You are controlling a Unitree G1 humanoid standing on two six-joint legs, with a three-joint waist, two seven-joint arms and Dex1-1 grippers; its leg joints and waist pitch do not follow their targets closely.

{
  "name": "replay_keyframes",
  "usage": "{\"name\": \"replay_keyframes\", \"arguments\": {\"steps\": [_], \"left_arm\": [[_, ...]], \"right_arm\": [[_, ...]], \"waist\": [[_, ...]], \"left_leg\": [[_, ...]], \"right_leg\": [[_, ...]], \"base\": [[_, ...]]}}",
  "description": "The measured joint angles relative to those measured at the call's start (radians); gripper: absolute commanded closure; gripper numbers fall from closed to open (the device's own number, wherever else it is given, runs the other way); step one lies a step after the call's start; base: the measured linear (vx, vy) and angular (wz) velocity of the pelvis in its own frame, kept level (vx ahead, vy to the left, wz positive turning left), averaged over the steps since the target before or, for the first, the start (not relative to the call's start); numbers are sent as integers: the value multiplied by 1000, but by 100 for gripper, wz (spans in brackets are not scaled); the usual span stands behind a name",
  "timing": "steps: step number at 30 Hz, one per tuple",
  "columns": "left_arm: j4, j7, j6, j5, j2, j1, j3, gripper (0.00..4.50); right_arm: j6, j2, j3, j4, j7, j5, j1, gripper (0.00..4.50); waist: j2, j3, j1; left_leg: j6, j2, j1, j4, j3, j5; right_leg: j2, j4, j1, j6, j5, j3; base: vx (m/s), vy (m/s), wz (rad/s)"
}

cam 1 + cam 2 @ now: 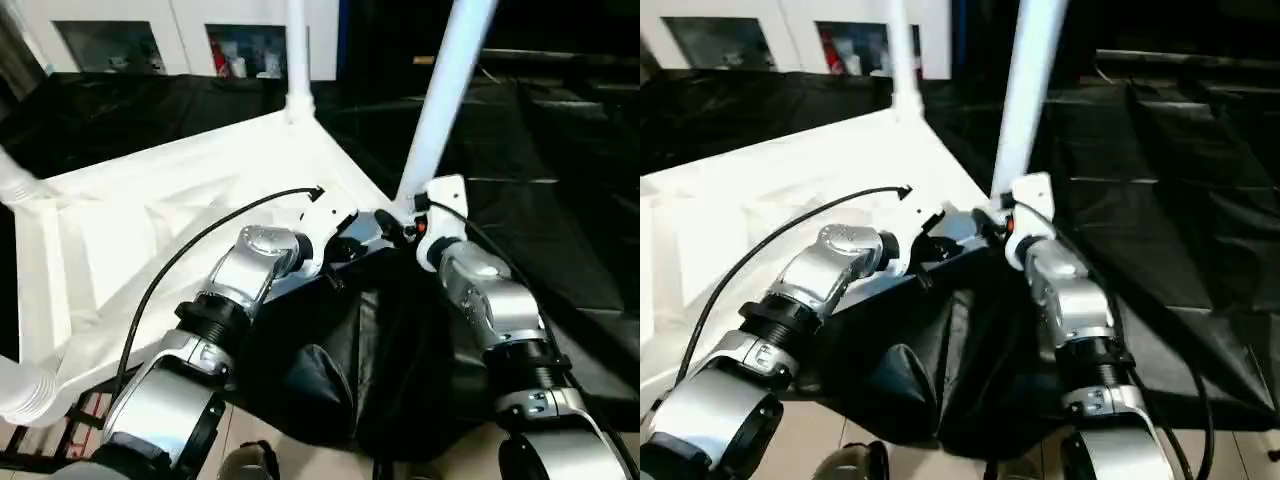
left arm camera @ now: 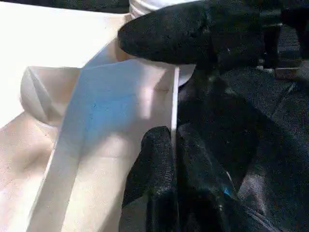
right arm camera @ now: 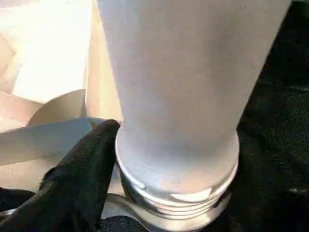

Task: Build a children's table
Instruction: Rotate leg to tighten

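Left hand (image 2: pixel 174 145) pinches the tabletop (image 1: pixel 150 230) rim at the worktop's near edge; right hand (image 3: pixel 145 159), jaws wide, flanks the leg (image 3: pixel 183 96): cross-threading would jam it

You've got a white tabletop (image 1: pixel 150 215), plain plastic, w/ white tube legs: one (image 1: pixel 447 90) at the near right corner, one (image 1: pixel 298 55) at the far corner, both unpatterned. Work table (image 1: pixel 560 200) is draped in black cloth, shiny creases, no print. Forearms (image 1: pixel 255 265) are silver w/ black collars; a black cable (image 1: pixel 190 250) arcs over the left one. Left gripper (image 2: pixel 169 159) fingers are black, right gripper's finger (image 3: pixel 82 174) black too. Small red spot by the right wrist (image 1: pixel 420 226). Far wall cabinets (image 1: pixel 180 30) are white.
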Motion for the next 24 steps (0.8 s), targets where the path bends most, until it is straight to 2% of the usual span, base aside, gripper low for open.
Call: {"name": "replay_keyframes", "arguments": {"steps": [2, 4, 13, 16, 21, 22, 24], "left_arm": [[-2, -18, -21, 1, 13, 5, -4, 450], [-25, -59, -29, 0, 36, 19, -8, 450], [-112, -286, -90, -29, 146, 79, -44, 450], [-153, -367, -101, -40, 184, 107, -55, 450], [-182, -437, -114, -48, 210, 124, -64, 450], [-182, -446, -115, -48, 214, 126, -64, 450], [-182, -453, -116, -49, 217, 126, -64, 450]], "right_arm": [[-8, -6, 9, -1, 21, -1, 1, 72], [-8, -51, 38, -32, 96, 1, 23, 72], [20, -234, 131, -197, 395, 25, 98, 72], [34, -312, 149, -259, 512, 56, 123, 72], [37, -383, 169, -318, 630, 78, 148, 72], [38, -392, 170, -323, 647, 82, 149, 97], [47, -396, 170, -327, 663, 89, 149, 106]], "waist": [[0, 0, -3], [0, 0, -3], [1, 1, 12], [1, 1, 20], [1, 1, 25], [0, 1, 25], [0, 1, 25]], "left_leg": [[0, 0, 0, 0, 0, 0], [0, 0, 0, -1, 0, 0], [0, 0, -1, -3, 0, 0], [0, 0, -1, -2, 1, 0], [0, 0, -1, -2, 1, 0], [0, 0, -1, -2, 1, 0], [0, 0, -1, -2, 1, 0]], "right_leg": [[0, 0, 0, 0, 0, 0], [0, 0, 0, 1, 0, 0], [-1, 0, -1, 2, -1, -1], [-1, -1, 0, 2, -1, 0], [-1, 0, -1, 2, -1, 0], [-1, 0, -1, 2, -1, 0], [-1, 0, -1, 2, -1, 0]], "base": [[0, 0, 0], [0, 0, 0], [0, 0, 0], [0, 0, 0], [0, 0, 0], [0, 0, 0], [0, 0, 0]]}}
